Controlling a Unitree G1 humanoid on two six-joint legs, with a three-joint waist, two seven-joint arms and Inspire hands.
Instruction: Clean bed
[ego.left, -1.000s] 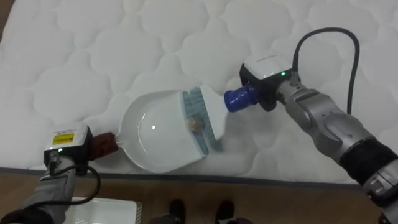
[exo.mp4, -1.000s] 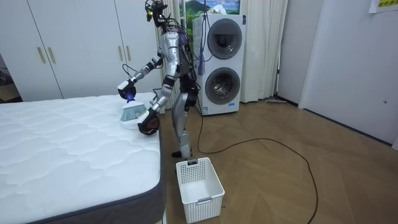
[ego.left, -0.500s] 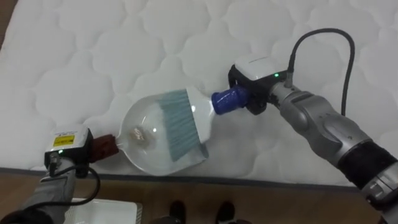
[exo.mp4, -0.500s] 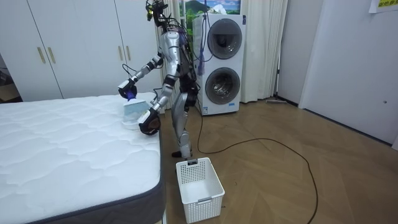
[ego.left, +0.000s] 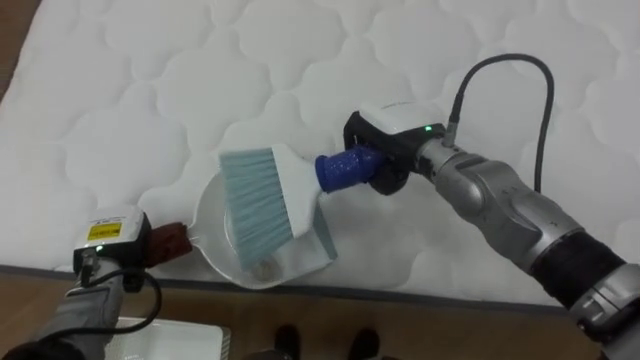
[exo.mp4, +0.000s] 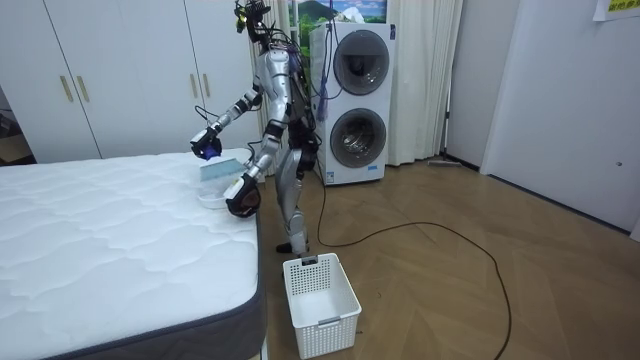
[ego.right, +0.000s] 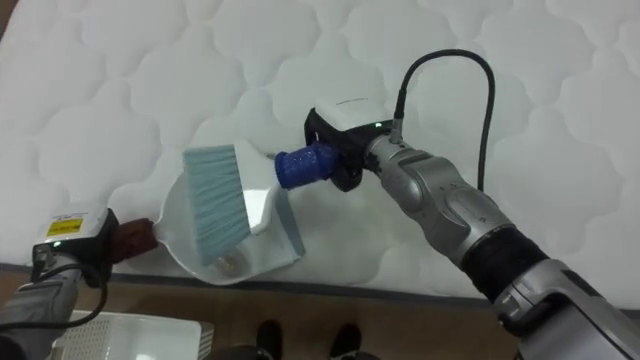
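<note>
The brush (ego.left: 262, 196) looks light, with soft pale-teal bristles on a stiff back. Its ribbed blue grip is the place to hold, and the right robot hand (ego.left: 383, 152) is clenched round it. The bristles lie over the dustpan (ego.left: 212, 225), a smooth, rounded white shell on the quilted bed (ego.left: 130, 90). The left robot hand (ego.left: 108, 243) grasps the dustpan's dark red handle.

White dustpan (ego.left: 212, 215) rests at the bed's (ego.left: 150, 80) near edge; pale-blue brush (ego.left: 262, 195) tilts over it, crumb (ego.left: 262, 266) inside.
</note>
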